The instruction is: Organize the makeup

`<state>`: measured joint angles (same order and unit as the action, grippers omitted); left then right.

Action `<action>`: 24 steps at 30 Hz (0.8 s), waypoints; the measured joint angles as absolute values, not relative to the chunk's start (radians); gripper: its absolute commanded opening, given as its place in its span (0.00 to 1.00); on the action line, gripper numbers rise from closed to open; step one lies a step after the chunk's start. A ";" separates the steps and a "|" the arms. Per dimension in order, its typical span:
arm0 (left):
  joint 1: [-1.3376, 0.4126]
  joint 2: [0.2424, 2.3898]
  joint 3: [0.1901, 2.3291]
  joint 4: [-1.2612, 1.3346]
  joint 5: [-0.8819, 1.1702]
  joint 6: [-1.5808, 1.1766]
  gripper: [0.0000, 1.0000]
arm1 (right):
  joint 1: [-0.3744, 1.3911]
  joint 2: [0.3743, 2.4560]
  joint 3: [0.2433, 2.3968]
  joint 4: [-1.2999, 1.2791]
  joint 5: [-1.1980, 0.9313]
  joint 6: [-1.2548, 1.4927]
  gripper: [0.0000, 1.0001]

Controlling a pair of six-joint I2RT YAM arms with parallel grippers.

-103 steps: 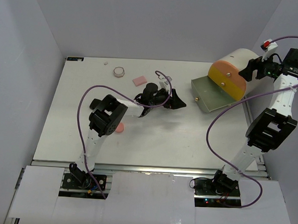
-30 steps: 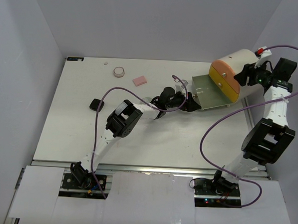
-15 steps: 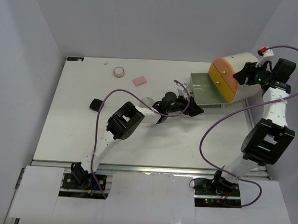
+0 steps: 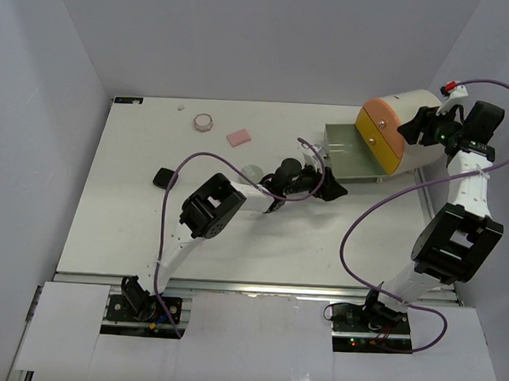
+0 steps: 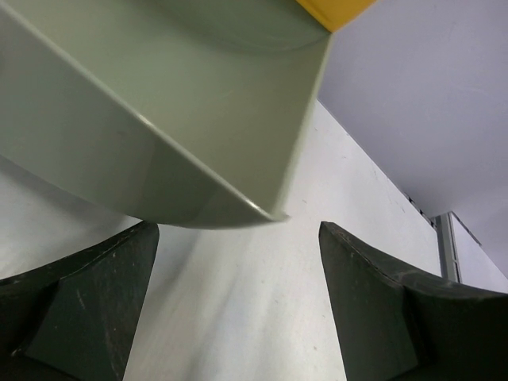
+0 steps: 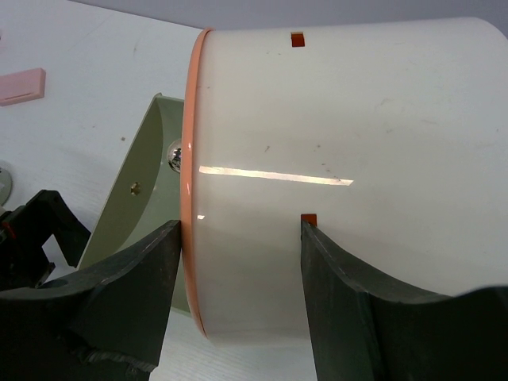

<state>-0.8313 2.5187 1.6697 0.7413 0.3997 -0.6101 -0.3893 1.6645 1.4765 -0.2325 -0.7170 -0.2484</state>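
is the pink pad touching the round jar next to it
Apart. The top view shows the pink pad and the round jar lying separately, with a clear gap between them.

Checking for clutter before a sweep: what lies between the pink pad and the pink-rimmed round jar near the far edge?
Nothing. The top view shows only bare white table between the pink pad and the round jar.

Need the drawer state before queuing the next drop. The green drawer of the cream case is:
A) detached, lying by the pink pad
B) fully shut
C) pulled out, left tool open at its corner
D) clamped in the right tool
C: the green drawer sticks out of the cream case, and the left tool is open, with the drawer's corner just beyond its spread fingers.
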 measured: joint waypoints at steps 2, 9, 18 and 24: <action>-0.840 2.459 1.596 0.753 0.390 -0.607 0.93 | -0.389 1.663 1.475 -0.233 -0.717 -0.246 0.48; -0.862 2.214 1.421 0.821 0.360 -0.589 0.94 | -0.388 1.663 1.475 -0.232 -0.717 -0.243 0.47; -0.848 2.137 1.409 0.758 0.250 -0.554 0.92 | -0.387 1.645 1.434 -0.178 -0.737 -0.173 0.45; -0.812 2.226 1.574 0.547 0.183 -0.554 0.87 | -0.385 1.626 1.409 -0.165 -0.752 -0.114 0.44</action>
